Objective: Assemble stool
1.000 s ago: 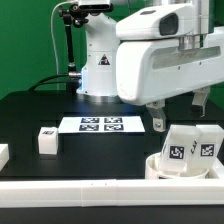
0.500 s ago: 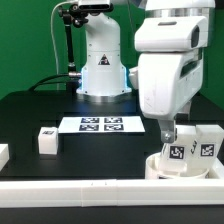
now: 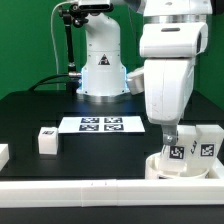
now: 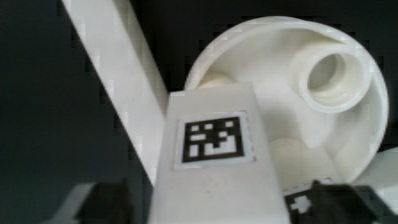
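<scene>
At the far edge on the exterior view's left, a small white piece lies on the black table, cut off by the frame, so I cannot say what it is. Near it to the right, a loose leg of the stool lies alone on its side, a black-and-white tag on its top face. Next comes the marker board, flat on the table in front of my base. Along the front runs the long white border rail.

Further right, my wrist points straight down and my gripper hangs low over the round seat disc, which sits against the rail on the exterior view's right. Two more legs stand at the disc: the tagged leg just beneath my fingertips, and the second leg beside it to the right, touching or nearly so.

From the wrist view, the tagged leg fills the middle, tag facing the camera, with the seat disc and its round socket behind it and the rail crossing at a slant. My dark fingers show at either side of that leg, so they are spread enough to flank it. They may be touching its sides, but the picture is too blurred there, and I cannot tell whether they grip it.
</scene>
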Available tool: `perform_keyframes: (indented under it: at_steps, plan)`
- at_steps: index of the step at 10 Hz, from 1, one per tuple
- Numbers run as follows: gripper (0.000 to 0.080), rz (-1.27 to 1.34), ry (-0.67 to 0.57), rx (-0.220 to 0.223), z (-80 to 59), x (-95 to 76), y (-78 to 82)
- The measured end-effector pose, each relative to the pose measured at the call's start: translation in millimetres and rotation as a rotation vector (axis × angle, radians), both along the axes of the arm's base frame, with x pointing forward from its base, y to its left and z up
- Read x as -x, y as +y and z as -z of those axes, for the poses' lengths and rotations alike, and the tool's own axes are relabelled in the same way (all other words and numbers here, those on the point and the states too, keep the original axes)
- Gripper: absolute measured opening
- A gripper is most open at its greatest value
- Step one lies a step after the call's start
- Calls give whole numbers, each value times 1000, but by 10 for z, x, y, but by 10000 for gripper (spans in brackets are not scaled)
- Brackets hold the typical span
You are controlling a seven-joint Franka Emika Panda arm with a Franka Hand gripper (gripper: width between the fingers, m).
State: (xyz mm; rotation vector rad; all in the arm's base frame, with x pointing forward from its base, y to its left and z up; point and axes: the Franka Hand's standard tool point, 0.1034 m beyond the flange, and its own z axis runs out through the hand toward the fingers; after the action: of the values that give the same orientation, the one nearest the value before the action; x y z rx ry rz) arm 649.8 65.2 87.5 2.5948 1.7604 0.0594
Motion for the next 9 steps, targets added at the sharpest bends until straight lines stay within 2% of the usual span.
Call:
perform_keyframes:
  at_steps: [3,7,9]
  plan:
    - [341,32,0,-1,0,-1,-7]
    - [341,455,37,-51,9,29,-70]
    - [341,598,35,-55,9,23,-57]
